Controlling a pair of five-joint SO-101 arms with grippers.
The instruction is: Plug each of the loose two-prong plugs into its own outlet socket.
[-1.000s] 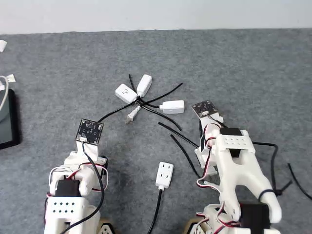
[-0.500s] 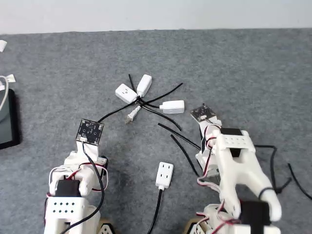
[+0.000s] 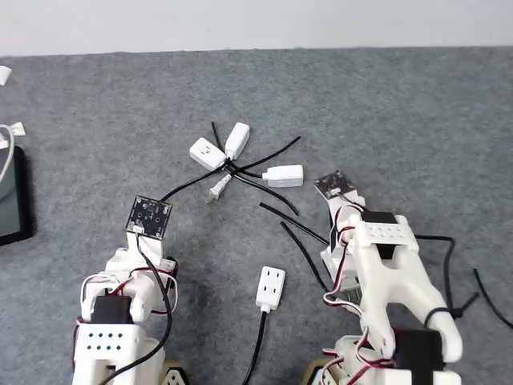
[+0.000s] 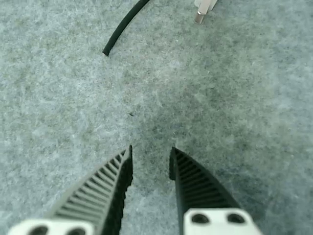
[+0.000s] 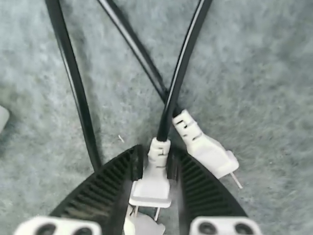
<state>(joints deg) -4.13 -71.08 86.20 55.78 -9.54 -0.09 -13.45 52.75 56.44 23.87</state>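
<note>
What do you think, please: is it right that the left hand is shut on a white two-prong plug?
Not quite: it is the right hand that is shut on the white two-prong plug, as the right wrist view shows.

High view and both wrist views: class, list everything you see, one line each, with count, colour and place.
Grey felt-like table cover: one, grey, under everything.
White plastic outlet sockets: four, white; three clustered mid-table, one alone toward the near edge.
White two-prong plugs: four, white; one beside the cluster, one in the right gripper, two lying next to it.
Black cords: several, black, fanning from the cluster.
Black flat slab: one, black, table's left edge.
Left gripper: one, black fingers, open above bare cover.
Right gripper: one, black fingers, shut on a plug.
</note>
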